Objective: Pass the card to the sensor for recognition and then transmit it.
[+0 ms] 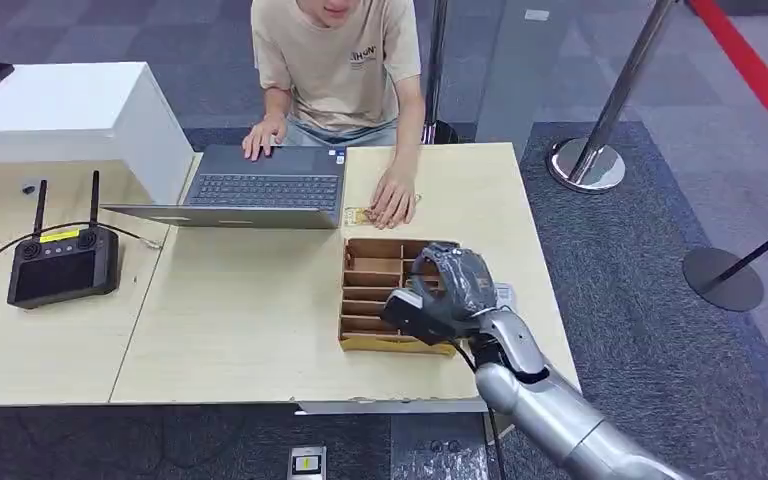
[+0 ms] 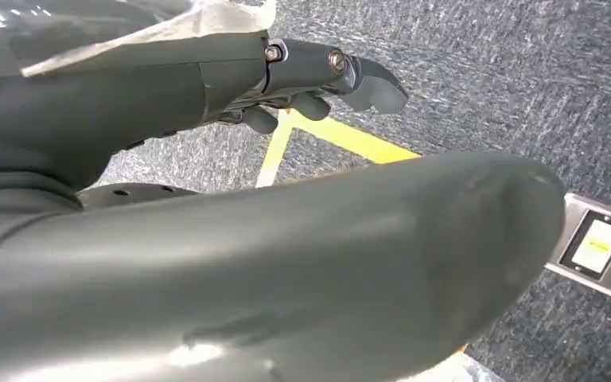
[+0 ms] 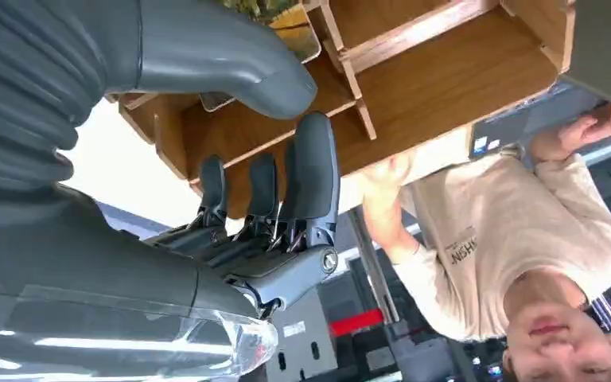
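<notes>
While the robot's right hand (image 1: 442,292) hovers over the near right part of a brown wooden organiser tray with slotted compartments (image 1: 365,296), its dark fingers (image 3: 312,171) are partly bent and apart from the thick grey thumb (image 3: 223,57), with nothing between them. In the right wrist view the fingertips reach down toward the tray's wooden dividers, and a card with a yellow and green printed face (image 3: 286,17) lies in a compartment just beyond the thumb. Whether the fingers touch the wood cannot be told. In the head view the tray's left-hand slots look bare wood.

Just beyond the tray, a second small yellowish card (image 1: 360,215) lies on the light wooden table (image 1: 240,320), under the fingers of a person in a beige T-shirt (image 1: 338,60) who sits at the far side. The shirt has small dark chest lettering, too small to read with certainty. The person's other hand rests on the grey open laptop (image 1: 265,185), which carries small stickers near its right corner.

On the left of the table lies a black handheld controller with two upright antennas and a yellow label (image 1: 62,262), its writing unreadable, with a cable running off it.

The left hand (image 2: 310,76) hangs over grey carpet, its fingers open and holding nothing, above a yellow floor line (image 2: 342,137) and a metal floor plate with a white and yellow label (image 2: 597,247).
</notes>
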